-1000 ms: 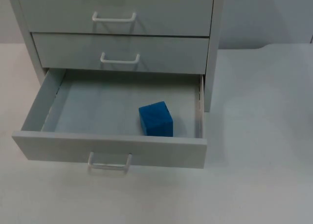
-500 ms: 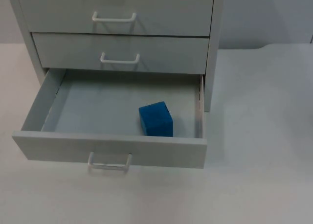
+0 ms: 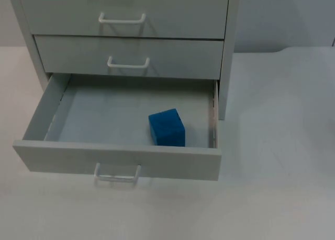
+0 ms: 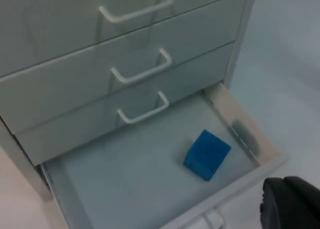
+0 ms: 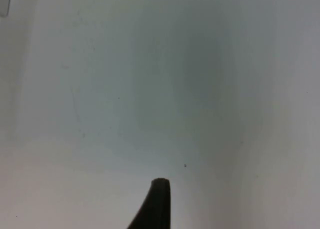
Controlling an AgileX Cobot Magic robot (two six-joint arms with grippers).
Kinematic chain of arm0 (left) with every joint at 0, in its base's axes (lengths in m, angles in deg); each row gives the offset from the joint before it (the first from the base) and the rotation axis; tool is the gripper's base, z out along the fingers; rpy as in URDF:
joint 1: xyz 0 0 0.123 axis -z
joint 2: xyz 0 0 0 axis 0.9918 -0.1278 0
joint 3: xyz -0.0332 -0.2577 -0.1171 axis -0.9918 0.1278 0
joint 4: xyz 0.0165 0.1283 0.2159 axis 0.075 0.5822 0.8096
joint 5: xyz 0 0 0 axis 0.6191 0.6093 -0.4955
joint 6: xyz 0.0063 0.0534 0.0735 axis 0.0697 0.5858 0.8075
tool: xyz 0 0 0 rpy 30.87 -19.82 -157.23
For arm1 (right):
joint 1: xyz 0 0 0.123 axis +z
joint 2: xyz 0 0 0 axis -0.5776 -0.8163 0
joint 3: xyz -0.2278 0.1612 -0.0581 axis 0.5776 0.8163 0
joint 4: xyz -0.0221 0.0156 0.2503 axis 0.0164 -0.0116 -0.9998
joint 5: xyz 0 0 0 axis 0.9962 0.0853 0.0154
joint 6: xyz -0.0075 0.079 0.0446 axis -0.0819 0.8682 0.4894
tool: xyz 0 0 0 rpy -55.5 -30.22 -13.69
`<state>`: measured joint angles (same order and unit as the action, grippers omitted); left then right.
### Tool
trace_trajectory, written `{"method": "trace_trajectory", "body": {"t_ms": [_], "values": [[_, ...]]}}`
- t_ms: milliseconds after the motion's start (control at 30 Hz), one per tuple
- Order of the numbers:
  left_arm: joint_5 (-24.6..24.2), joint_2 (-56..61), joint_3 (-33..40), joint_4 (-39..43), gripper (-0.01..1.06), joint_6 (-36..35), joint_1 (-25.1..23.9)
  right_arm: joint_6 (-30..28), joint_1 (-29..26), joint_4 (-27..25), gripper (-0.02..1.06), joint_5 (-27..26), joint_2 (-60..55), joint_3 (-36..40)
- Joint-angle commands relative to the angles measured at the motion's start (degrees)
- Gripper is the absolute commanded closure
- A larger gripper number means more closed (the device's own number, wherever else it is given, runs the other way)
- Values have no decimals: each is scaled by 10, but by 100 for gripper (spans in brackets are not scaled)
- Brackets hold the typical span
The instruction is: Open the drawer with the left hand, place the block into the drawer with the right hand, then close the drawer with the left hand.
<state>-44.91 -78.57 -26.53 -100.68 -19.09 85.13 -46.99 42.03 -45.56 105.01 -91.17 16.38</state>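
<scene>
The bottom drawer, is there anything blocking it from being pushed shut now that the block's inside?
Nothing visible blocks it. The blue block sits on the floor of the open bottom drawer, below its rim, and the track back into the cabinet looks free. The left gripper is above the drawer's front corner.

We see little of the arms in the top view. In the left wrist view, one black fingertip of our left gripper (image 4: 290, 204) shows, raised above and in front of the scene it looks down on. In the right wrist view, a single black fingertip of our right gripper (image 5: 157, 204) points toward 12 o'clock over bare surface. We cannot tell how either gripper's jaws stand.
</scene>
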Motion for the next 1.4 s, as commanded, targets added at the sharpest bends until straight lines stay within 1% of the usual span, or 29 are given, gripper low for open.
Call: {"method": "trace_trajectory", "body": {"t_ms": [0,100,133,200,267,300,333,367,433,467,500,533,633,667,700,800,833,967,1033,1100,1133,1167,1300,1333,1367], "values": [[1,-15,-1,-14,105,12,4,-6,-4,3,24,2,6,2],[9,-52,-1,-4,105,12,43,-6,-4,3,24,1,6,2],[9,-52,-1,-4,105,12,43,-6,-4,3,24,1,6,2],[28,-80,-1,14,105,12,84,-6,-4,3,24,-1,6,2],[49,-109,-1,50,105,-9,137,-6,-4,3,24,-3,6,2],[49,-109,-1,50,105,-9,137,-6,-4,3,24,-3,6,2],[69,-122,-1,83,105,-36,166,-6,-4,3,24,-3,6,2],[82,-137,-1,129,105,-70,190,-6,-4,3,24,-4,6,2],[107,-165,-1,250,105,-155,248,-6,-4,3,24,-4,6,2],[114,-180,-1,306,105,-213,271,-6,-4,3,24,-5,6,2],[114,-180,-1,306,105,-213,271,-6,-4,3,24,-5,6,2],[115,-204,-2,408,105,-300,313,-6,-4,3,24,-5,6,2],[107,-248,-2,597,105,-452,384,-6,-4,3,24,-5,6,2],[107,-248,-2,597,105,-452,384,-6,-4,3,24,-5,6,2],[102,-264,-2,655,105,-489,407,-6,-4,3,24,-5,6,2],[96,-309,-2,779,105,-578,460,-6,-4,3,24,-5,6,2],[96,-309,-2,779,105,-578,460,-6,-4,3,24,-5,6,2],[96,-387,-2,854,105,-597,496,-6,-4,3,24,-5,6,2],[98,-403,-2,863,105,-603,496,-6,-4,3,24,-5,6,2],[99,-438,-2,898,105,-633,496,-6,-4,3,24,-4,6,2],[99,-438,-2,898,105,-633,496,-6,-4,3,24,-4,6,2],[99,-452,-2,923,105,-654,496,-6,-4,3,24,-4,6,2],[127,-503,-2,1014,105,-720,496,-6,-4,3,24,-3,6,2],[127,-503,-2,1014,105,-720,496,-6,-4,3,24,-3,6,2],[132,-515,-2,1035,105,-738,496,-6,-4,3,24,0,6,2]]}}
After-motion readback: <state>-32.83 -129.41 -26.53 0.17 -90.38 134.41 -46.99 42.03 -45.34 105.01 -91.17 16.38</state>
